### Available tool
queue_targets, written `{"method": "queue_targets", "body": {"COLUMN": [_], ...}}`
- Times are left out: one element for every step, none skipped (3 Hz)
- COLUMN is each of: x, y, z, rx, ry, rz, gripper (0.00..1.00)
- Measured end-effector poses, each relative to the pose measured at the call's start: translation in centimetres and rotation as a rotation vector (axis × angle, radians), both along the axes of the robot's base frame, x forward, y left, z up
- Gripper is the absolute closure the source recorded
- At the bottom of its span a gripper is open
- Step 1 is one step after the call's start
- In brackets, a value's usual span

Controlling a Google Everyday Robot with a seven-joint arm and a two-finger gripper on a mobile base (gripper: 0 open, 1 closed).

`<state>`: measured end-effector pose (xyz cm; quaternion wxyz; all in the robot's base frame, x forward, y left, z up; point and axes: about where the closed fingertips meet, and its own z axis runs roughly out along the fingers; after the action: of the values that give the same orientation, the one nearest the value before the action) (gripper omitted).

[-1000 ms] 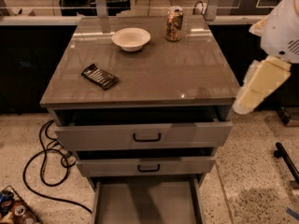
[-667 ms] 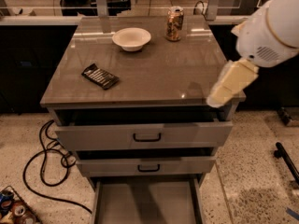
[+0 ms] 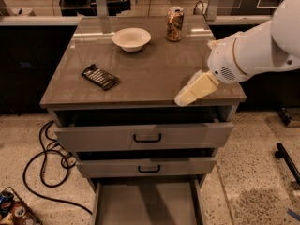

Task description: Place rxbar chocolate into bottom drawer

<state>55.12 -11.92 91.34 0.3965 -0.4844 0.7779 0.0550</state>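
One gripper [image 3: 183, 98] is in view: a cream, wedge-shaped unit that tapers to a blunt tip. It extends down and to the left from a smooth white rounded arm housing [image 3: 255, 48]. The tip hangs over the front right part of the cabinet top [image 3: 154, 69], near the front edge. The gripper is fully open. It holds nothing visible.

The cabinet top is a flat, glossy grey-brown slab with faint reflections. The rxbar chocolate [image 3: 100, 77] lies flat on the left part of this surface, well apart from the gripper. It is a thin rectangular bar in a shiny black wrapper, set at an angle to the cabinet edges.

A white round bowl [image 3: 131, 38] stands toward the rear centre. A cylindrical drink can [image 3: 175, 24] stands upright just to its right.

Below the top, three grey metal drawers are all pulled out. The top drawer [image 3: 93, 137] and middle drawer [image 3: 108, 168] each carry a black handle. The bottom drawer [image 3: 145, 205] extends furthest and shows a plain grey floor.

A black cable [image 3: 43, 172] loops over the speckled floor at left.
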Motion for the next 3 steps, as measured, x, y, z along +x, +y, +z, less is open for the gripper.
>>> {"method": "queue_targets", "body": {"x": [2.7, 4.2, 4.2], "y": [2.3, 2.4, 2.4], "z": [-0.7, 0.9, 0.9], "rx": [0.137, 0.164, 0.164], "ry": [-0.081, -0.155, -0.155], "rz": [-0.009, -0.042, -0.042], "gripper": [0.00, 0.00, 0.00]}}
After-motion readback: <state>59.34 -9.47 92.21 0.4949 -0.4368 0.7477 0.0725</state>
